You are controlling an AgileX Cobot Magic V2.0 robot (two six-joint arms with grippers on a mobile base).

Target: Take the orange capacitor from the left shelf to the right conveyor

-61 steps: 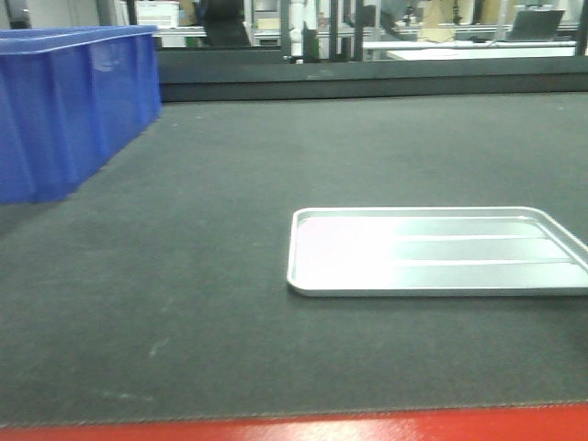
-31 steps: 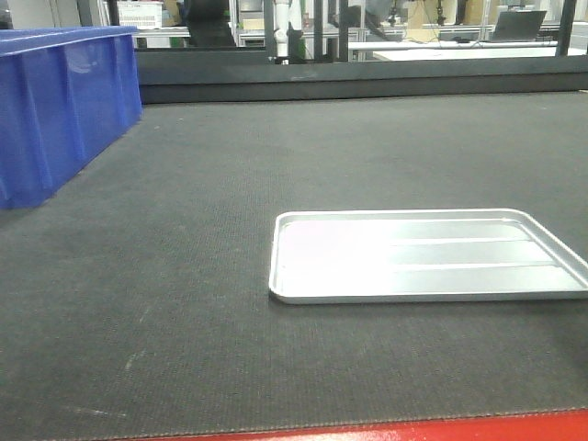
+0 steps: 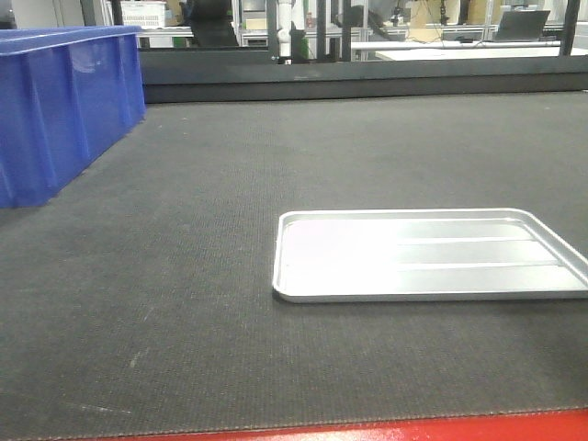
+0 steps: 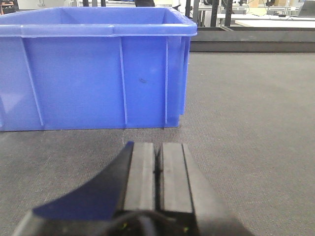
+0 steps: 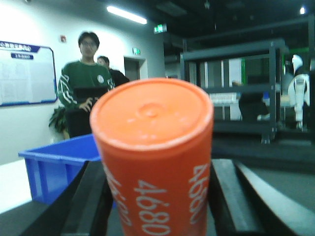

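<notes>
Broad, flat, dark grey textured conveyor belt [image 3: 184,303] across nearly the whole front view, red strip along its near edge; beyond its far side, a dark low rail [image 3: 367,78] and blurred workshop furniture; at far left on the belt, a large blue plastic bin [image 3: 64,101], open-topped, ribbed along its walls; right of centre and well apart from that bin, a shallow rectangular silver metal tray [image 3: 278,266] with rounded corners, flat on the belt, cut off by the right edge of the view; in the left wrist view, a blue bin wall filling the upper half, standing on the grey belt; just below, the black left end effector [image 4: 157,167], clenched, two flat pads [image 4: 142,172] pressed face to face with only a thin seam between, nothing gripped, near the bin but apart from it; in the right wrist view, the right end effector [image 5: 158,187] grasping the small orange cylindrical capacitor [image 5: 152,123]; dark fingers [image 5: 91,201] flush against either side of the cylinder; capacitor squarely between the fingertips, round end cap toward the camera, white "4680" lettering along its side; behind it, blue bin at lower left, dark metal rack [image 5: 231,54] at right, person [image 5: 83,83] in a green sweater by a white wall; height of the capacitor above the belt not tellable here.
</notes>
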